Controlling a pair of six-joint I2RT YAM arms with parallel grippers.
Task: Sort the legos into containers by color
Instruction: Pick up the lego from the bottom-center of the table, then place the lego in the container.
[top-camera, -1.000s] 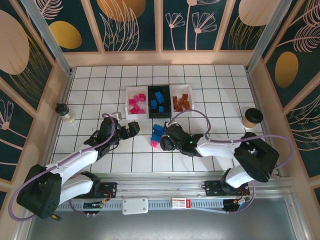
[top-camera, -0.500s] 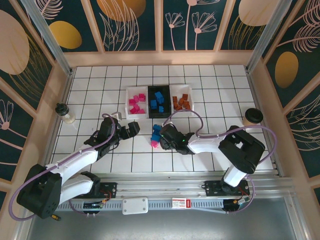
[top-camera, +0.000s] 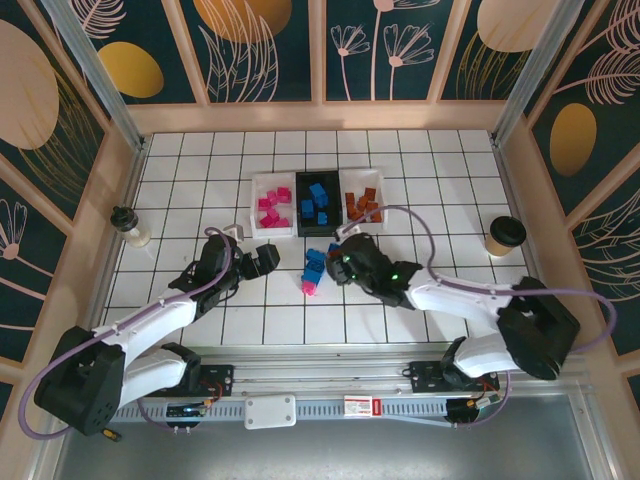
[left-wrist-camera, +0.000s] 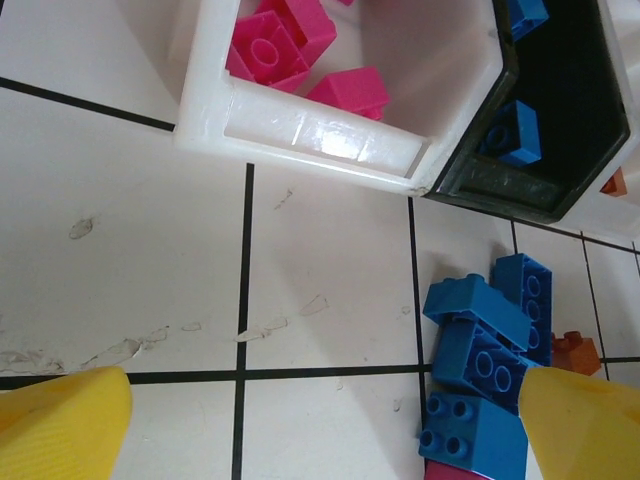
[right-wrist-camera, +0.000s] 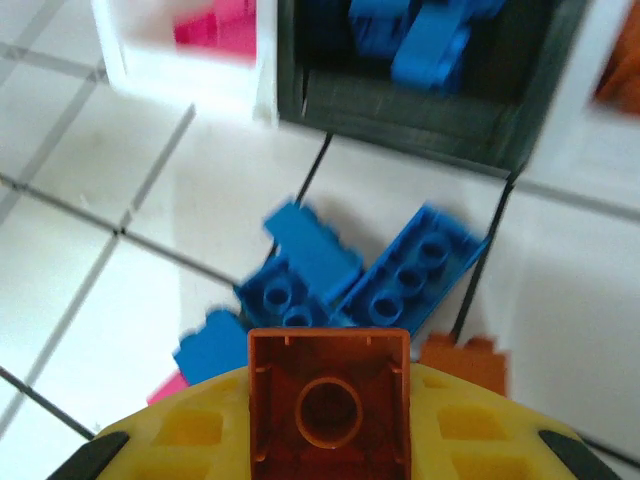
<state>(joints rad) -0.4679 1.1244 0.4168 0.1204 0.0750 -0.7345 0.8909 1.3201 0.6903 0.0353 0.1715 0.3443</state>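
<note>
Sorting is judged to be at the carrying step: an orange-brown brick (right-wrist-camera: 330, 415) is held pinched in the right claw (top-camera: 348, 263), whose jaws are drawn narrow on it, at 3 o'clock of the loose heap (top-camera: 314, 270) near the middle of the counter (top-camera: 200, 160). Whether the brick is fully clear of the tiles cannot be told. The next move is judged to call for a short carry toward 12 to 1 o'clock, to the right white tray (top-camera: 372, 228) where the other orange-brown pieces are kept, with the release made well inside its rim and not over the neighbouring black tray (left-wrist-camera: 500, 185). The left claw (top-camera: 268, 262) is seen spread wide and holding nothing, at 9 o'clock of the heap, with the left white tray (left-wrist-camera: 300, 130) at its 12 o'clock. Three trays are counted, set side by side: pink bricks are kept in the left white one, blue in the black one, orange-brown in the right white one. In the heap, four blue bricks (right-wrist-camera: 415, 270), one pink brick (right-wrist-camera: 175, 385) and one orange-brown piece (right-wrist-camera: 465, 360) are counted on the tiles. In the trays, roughly five of each colour are made out from above, though overlaps leave those counts unsure.
</note>
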